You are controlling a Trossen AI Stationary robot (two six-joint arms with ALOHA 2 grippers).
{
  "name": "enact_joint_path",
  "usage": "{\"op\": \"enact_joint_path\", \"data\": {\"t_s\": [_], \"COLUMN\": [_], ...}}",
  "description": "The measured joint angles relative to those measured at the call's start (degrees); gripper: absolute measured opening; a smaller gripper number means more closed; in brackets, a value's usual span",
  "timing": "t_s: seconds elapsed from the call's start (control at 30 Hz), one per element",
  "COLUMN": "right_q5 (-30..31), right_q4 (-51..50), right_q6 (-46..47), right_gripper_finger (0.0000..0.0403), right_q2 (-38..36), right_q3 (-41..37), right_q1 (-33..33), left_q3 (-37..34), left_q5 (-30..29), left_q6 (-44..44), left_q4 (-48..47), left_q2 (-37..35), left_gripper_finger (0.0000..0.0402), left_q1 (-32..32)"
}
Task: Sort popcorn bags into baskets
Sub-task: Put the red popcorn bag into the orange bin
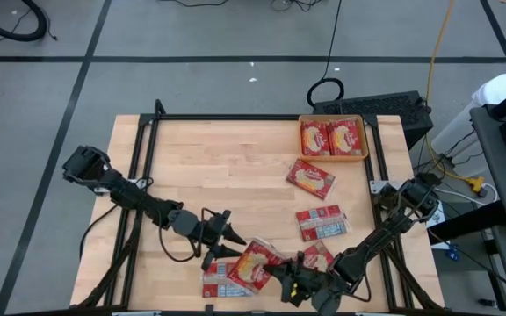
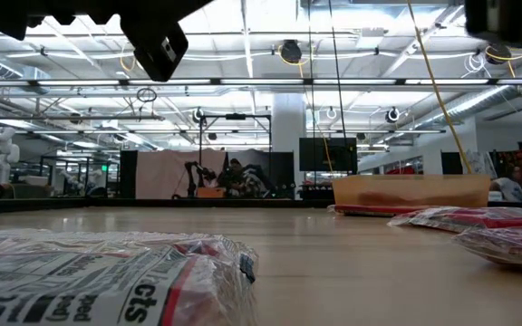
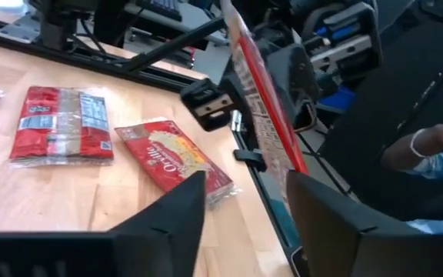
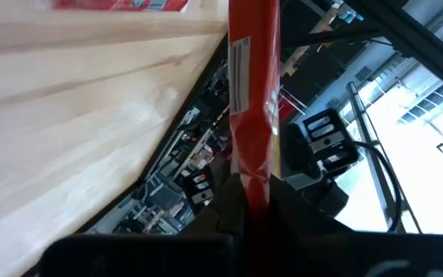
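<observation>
The right claw (image 1: 290,283) is pinched shut on the edge of a popcorn bag (image 1: 255,265), holding it up near the counter's (image 1: 227,167) front edge. The left claw (image 1: 235,241) is wide open and empty, just beside that bag. The bag looks light, floppy and slippery, so grab an edge. The orange basket (image 1: 333,158), far off, holds two bags.

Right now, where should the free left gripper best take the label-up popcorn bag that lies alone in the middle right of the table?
The label-up popcorn bag lies flat with bare wood on all sides, clear of the picture-up bag and the orange basket. Probably best to come straight down and pinch across its shorter width near one edge. The left gripper is open; the right gripper already holds a bag.
</observation>
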Motion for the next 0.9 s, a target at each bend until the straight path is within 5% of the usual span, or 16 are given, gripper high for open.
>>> {"op": "enact_joint_path", "data": {"t_s": [0.27,0.43,0.63,0.9], "right_q5": [0.51,0.05,-3.56,-4.86], "right_q4": [-0.52,-0.52,-0.32,-0.82], "right_q6": [4.13,4.59,5.37,16.19], "right_gripper_finger": [0.0012,0.0012,0.0012,0.0031], "right_q2": [0.02,0.02,0.02,0.04], "right_q3": [-0.01,-0.01,-0.52,-0.87], "right_q1": [0.58,-1.67,-5.09,-6.22], "left_q3": [0.02,0.02,0.02,0.14], "left_q5": [1.76,2.62,1.89,0.65], "left_q6": [-3.07,-5.55,-5.09,-4.79], "left_q4": [0.41,0.50,-0.18,-6.20], "left_q2": [0.00,0.00,0.00,-0.02], "left_gripper_finger": [0.0276,0.0283,0.0212,0.0029], "left_q1": [0.54,0.24,0.41,1.57]}}
